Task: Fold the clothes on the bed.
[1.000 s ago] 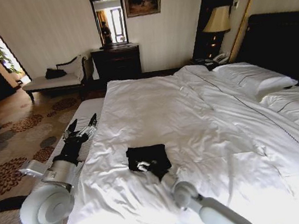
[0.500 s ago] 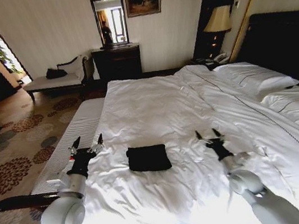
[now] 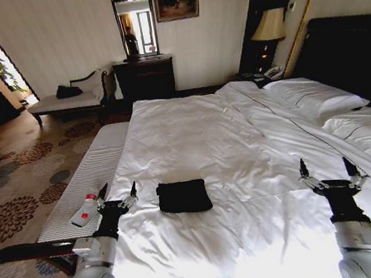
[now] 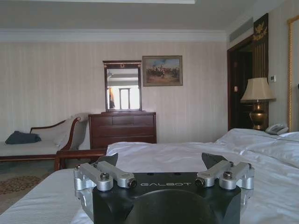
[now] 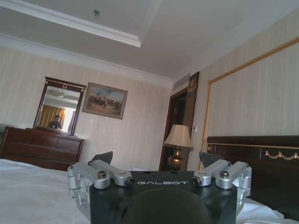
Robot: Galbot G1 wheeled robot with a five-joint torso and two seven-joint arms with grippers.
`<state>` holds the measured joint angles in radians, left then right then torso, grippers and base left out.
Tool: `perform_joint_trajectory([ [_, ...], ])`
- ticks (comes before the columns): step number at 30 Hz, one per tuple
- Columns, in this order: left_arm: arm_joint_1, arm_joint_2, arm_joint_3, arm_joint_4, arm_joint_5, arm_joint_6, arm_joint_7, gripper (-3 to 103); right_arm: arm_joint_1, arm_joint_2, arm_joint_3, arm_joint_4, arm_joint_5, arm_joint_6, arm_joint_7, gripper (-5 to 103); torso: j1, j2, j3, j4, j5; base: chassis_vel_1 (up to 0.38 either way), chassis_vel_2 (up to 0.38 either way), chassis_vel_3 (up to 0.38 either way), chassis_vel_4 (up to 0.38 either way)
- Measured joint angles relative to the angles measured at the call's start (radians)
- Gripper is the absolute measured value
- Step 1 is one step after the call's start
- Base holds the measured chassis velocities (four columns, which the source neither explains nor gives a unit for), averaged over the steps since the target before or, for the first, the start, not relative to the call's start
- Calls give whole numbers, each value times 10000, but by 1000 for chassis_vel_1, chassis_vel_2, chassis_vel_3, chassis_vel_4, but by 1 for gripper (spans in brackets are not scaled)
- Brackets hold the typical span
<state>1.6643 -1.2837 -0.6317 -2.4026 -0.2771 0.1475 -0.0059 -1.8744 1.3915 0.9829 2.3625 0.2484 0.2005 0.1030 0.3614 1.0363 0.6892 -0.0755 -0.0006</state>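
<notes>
The black T-shirt [image 3: 184, 196] sits folded into a small rectangle near the foot edge of the bed [image 3: 244, 151], long side running across it. My left gripper [image 3: 118, 190] hovers just left of it, my right gripper [image 3: 327, 169] well off to the right, both spread wide and empty.

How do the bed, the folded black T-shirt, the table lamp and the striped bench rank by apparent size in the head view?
Largest to smallest:
1. bed
2. striped bench
3. folded black T-shirt and table lamp: alike, and the lamp stands farther off.
</notes>
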Motion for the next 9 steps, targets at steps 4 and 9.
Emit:
perform_joint_trajectory([
  [4,18,14,0,-25,-17,0,5,100,-13,0,-31,17,8,-30,-19,100,0,0,0,0,-1,0,0,0,0],
  [9,9,23,0,-27,-42,0,5,100,15,-18,-70,3,43,-37,-22,100,1,0,1,0,1,0,0,0,0],
])
